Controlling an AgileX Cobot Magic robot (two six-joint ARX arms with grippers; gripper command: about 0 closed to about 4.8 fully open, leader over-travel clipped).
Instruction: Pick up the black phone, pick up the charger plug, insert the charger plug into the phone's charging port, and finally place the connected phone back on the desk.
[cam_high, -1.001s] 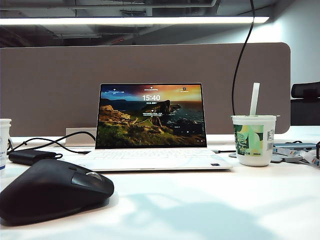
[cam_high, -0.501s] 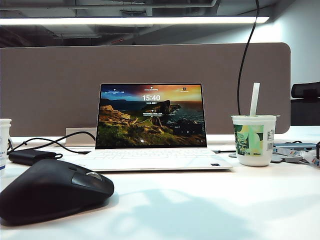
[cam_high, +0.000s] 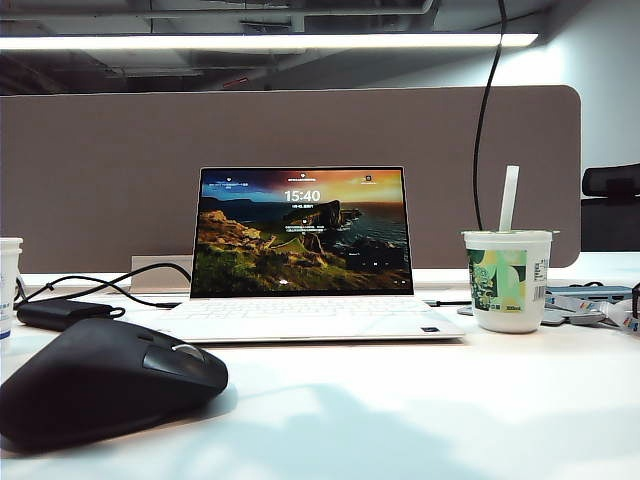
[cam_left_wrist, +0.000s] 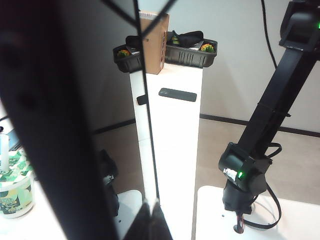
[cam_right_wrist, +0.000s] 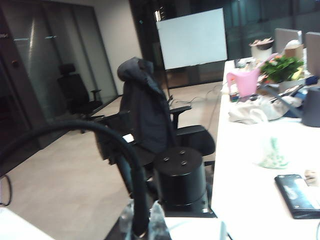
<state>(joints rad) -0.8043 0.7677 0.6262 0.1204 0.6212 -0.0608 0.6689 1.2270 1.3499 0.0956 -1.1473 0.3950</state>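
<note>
Holding the phone (cam_left_wrist: 120, 150) up off the desk (cam_high: 400, 420), clamped edge-on in the closed left gripper (cam_left_wrist: 150, 222). Pinching the charger cable (cam_right_wrist: 75, 127) in the closed right gripper (cam_right_wrist: 141, 222), plug tip hidden. Both pickups looking done; plugging in and setting down remaining.

one laptop (cam_high: 305, 255), one black mouse (cam_high: 105, 385), one lidded cup (cam_high: 507, 278), one power brick (cam_high: 62, 313)

Open laptop (cam_high: 300, 255), mouse (cam_high: 105, 385), cup w/ straw (cam_high: 507, 278).
</note>
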